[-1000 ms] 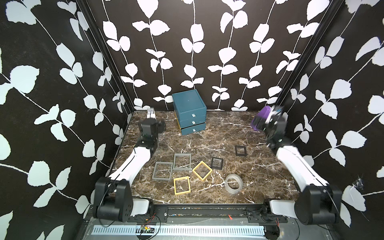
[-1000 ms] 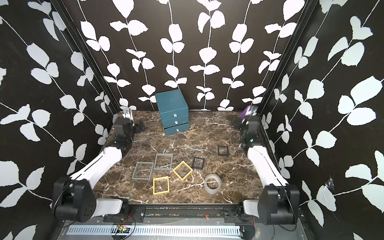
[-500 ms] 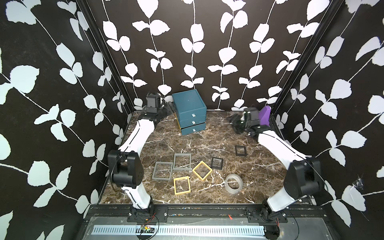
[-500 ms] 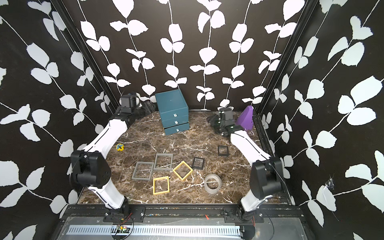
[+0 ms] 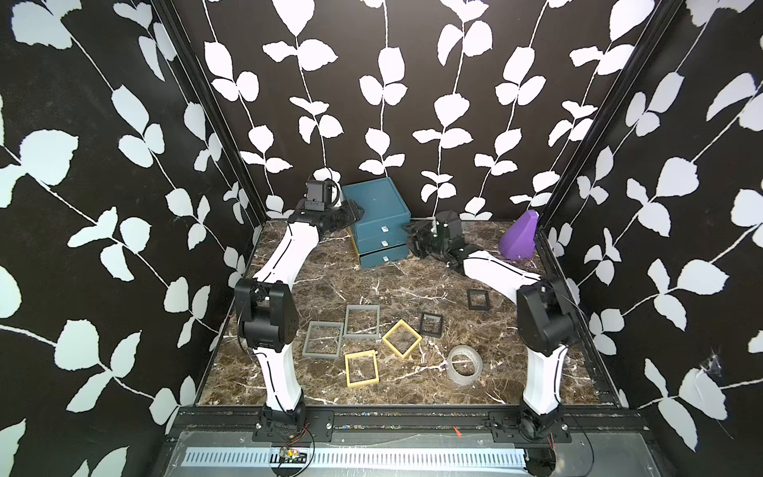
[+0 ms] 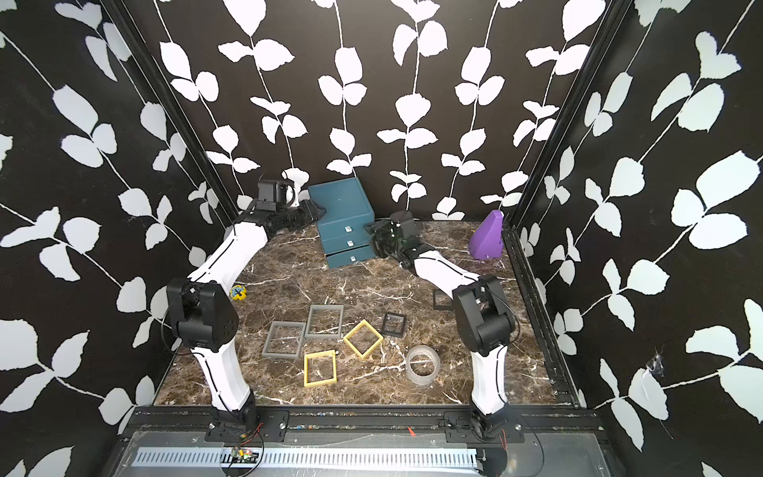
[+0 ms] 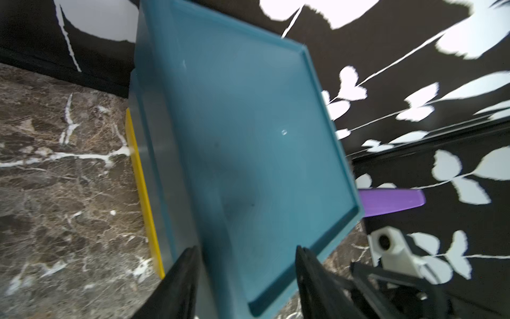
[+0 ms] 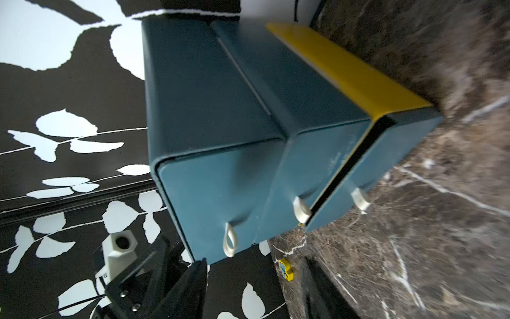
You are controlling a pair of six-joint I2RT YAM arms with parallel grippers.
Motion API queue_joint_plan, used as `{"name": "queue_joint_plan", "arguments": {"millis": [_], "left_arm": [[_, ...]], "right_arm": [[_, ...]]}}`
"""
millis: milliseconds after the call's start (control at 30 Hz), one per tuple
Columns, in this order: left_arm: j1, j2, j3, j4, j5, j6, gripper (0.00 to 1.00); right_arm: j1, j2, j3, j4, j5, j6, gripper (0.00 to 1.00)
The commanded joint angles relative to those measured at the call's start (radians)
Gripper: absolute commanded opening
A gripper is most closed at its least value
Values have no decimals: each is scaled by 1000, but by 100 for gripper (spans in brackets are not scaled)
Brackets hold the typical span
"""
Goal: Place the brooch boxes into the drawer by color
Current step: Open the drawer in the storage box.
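Flanking the teal chest (image 5: 373,202) at the back of the marble table (image 5: 413,396), both arms are off the frames; left claw (image 5: 351,211) sits at the chest's upper corner, jaws parted, nothing clamped, and I cannot tell if it touches; right claw (image 5: 414,239) is just beside the drawer fronts, jaws parted and empty, with the top knob (image 8: 229,243) right ahead of it.

The bottom drawer (image 5: 382,258) stands a little ajar; the other two look closed.

All six frames lie flat near the front, none stowed: grey pair (image 5: 323,339) (image 5: 362,322) touching or nearly so; yellow pair (image 5: 362,368) (image 5: 401,338) just beside them; one black (image 5: 431,325) near the yellow; the other black (image 5: 478,299) apart, by the right arm.

The tape roll (image 5: 464,365) and purple wedge (image 5: 518,237) are not part of the job.

Handling guesses:
- The chest is likely light and will slide when a knob is pulled, so brace it with one claw.
- The knobs are tiny and easy to slip off; pinch squarely.
- The frames look thin, stiff, light and low on the table; take one rail at its middle, from above.
- The clear centres may be panes, so avoid pressing there.
- The grey ones may be too wide to span.
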Motion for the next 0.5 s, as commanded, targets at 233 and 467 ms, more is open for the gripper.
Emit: {"name": "queue_joint_plan", "arguments": {"millis": [233,467], "left_arm": [[-5,9,15,-94,11,82,44],[-5,10,8,-99,26,90,42]], "right_arm": [[57,134,177,87,23,149,45],[60,181,227,104,52,174,29]]}}
